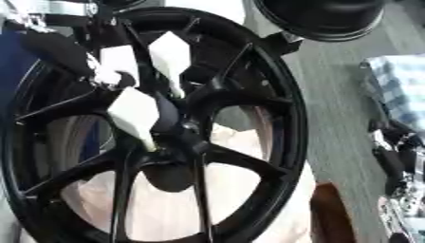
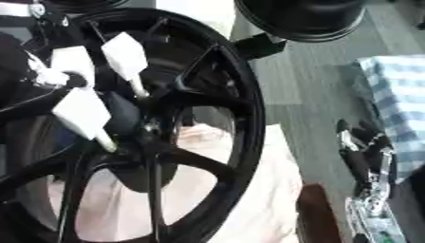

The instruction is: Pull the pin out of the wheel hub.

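The left hand has black fingers with silver joints, with a silver metal piece above near the wrist. The right hand is black with silver joints and small shiny parts.

A big black wheel is seen lying on its side and filling most of the left eye view; its rim is shiny and round; thin black spokes are spread out from the hub in the middle like a star; something pale pink can be seen through the gaps between the spokes; the hub is dark and partly covered by white pins with block-shaped heads; the left hand is at one of them; the wheel's bottom edge is cut off by the bottom of the view.
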You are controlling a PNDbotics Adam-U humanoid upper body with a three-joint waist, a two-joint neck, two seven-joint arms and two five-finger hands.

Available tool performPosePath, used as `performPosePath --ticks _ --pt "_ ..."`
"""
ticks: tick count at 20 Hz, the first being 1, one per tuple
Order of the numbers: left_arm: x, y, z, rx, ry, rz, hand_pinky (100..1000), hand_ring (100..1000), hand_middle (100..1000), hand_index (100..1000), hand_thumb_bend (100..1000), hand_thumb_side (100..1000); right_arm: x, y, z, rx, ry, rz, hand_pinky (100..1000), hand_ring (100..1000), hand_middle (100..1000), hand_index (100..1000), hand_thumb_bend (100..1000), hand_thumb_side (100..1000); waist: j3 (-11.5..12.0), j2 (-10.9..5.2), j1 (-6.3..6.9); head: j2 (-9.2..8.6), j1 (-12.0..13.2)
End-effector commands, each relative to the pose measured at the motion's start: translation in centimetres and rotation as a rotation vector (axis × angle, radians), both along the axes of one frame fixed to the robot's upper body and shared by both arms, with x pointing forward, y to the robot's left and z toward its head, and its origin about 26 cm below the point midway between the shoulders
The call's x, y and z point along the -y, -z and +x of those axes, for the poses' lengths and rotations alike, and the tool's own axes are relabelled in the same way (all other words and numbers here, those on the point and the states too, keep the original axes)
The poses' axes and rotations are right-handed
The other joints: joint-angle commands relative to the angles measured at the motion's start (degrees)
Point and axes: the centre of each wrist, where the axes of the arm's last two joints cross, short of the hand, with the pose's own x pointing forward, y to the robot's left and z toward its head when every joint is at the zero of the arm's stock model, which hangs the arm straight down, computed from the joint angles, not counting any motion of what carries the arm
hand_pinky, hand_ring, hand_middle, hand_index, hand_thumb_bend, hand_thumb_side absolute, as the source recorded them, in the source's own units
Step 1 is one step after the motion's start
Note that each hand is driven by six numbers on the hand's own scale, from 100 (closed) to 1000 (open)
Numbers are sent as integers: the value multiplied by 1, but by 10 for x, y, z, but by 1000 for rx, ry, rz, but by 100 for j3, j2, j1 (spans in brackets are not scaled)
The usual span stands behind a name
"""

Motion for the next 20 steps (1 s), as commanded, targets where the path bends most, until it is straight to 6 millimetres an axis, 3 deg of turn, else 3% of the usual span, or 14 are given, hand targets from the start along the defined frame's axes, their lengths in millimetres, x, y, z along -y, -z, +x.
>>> performPosePath --ticks 1,4,7,9,13,20 --pt "-3 -6 0 -33 -49 12 676 645 608 757 384 390 3 -9 1 28 -3 -13 683 757 602 734 436 325 -7 -104 4 -61 21" --pt "-3 -6 0 -33 -50 15 642 604 562 714 307 289 3 -9 1 27 -1 -13 683 758 603 735 435 328 -5 -110 8 -62 26" --pt "-3 -10 -3 -27 -49 -6 599 561 504 657 174 198 4 -9 1 26 1 -13 684 758 603 735 434 331 1 -119 12 -60 21" --pt "-3 -17 -8 -12 -50 -45 556 520 448 591 100 209 4 -9 1 23 2 -12 684 758 603 735 431 336 7 -125 11 -60 16" --pt "-6 -32 -20 27 -50 -167 469 432 306 439 100 248 5 -8 0 19 5 -11 684 759 603 735 430 340 22 -136 11 -54 11" --pt "-19 -68 -49 121 -58 -403 403 364 233 378 100 262 7 -7 -1 16 14 -12 685 759 604 736 431 341 63 -160 23 -36 -25"
